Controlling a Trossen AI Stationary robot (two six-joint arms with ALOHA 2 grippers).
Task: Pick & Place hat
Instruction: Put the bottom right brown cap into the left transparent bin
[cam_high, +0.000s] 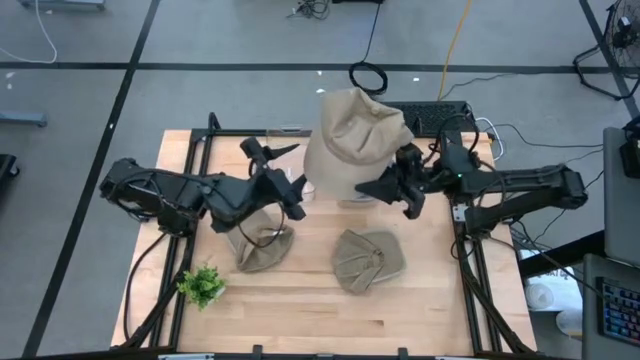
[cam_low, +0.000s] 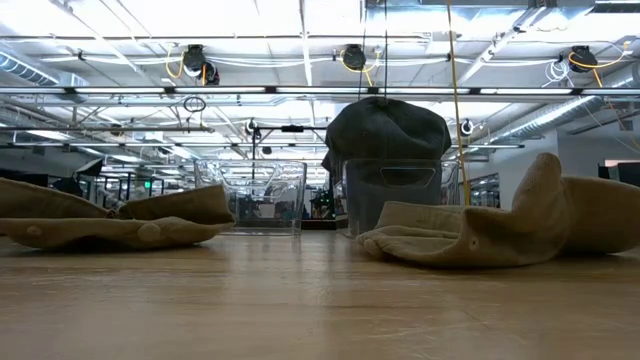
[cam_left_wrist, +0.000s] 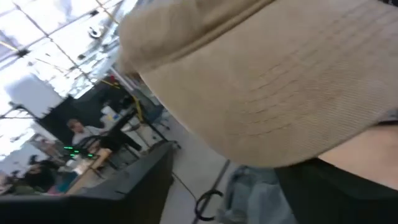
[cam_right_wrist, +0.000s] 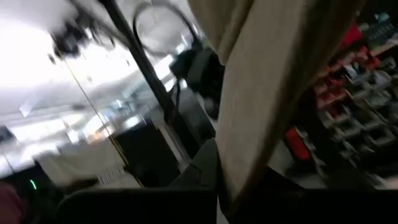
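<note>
A tan hat (cam_high: 355, 140) is held up between both arms over the far middle of the table. My left gripper (cam_high: 298, 190) is at its left lower edge and my right gripper (cam_high: 385, 187) at its right lower edge; only the right is shut on it. The hat fills the left wrist view (cam_left_wrist: 280, 81) and hangs as a tan fold in the right wrist view (cam_right_wrist: 273, 81). Two more tan hats lie flat on the table, one on the left (cam_high: 265, 245) and one in the middle (cam_high: 368, 260). Neither gripper shows in the low view. My left gripper is open at the tan hat's left lower edge (cam_high: 312, 178), coming level from the table's left; the fingers are hidden under the hat. The hat is lifted clear. My right gripper holds the hat's right lower edge (cam_high: 388, 165), coming from the table's right. The cloth (cam_right_wrist: 249, 155) hangs down past the dark fingers, which hide the contact.
A dark grey hat (cam_low: 388, 130) sits on a clear container (cam_low: 390, 200), with another clear container (cam_low: 262, 198) beside it. A small green plant (cam_high: 200, 285) stands near the left front corner. Bare wood lies along the table's near edge (cam_high: 330, 330).
</note>
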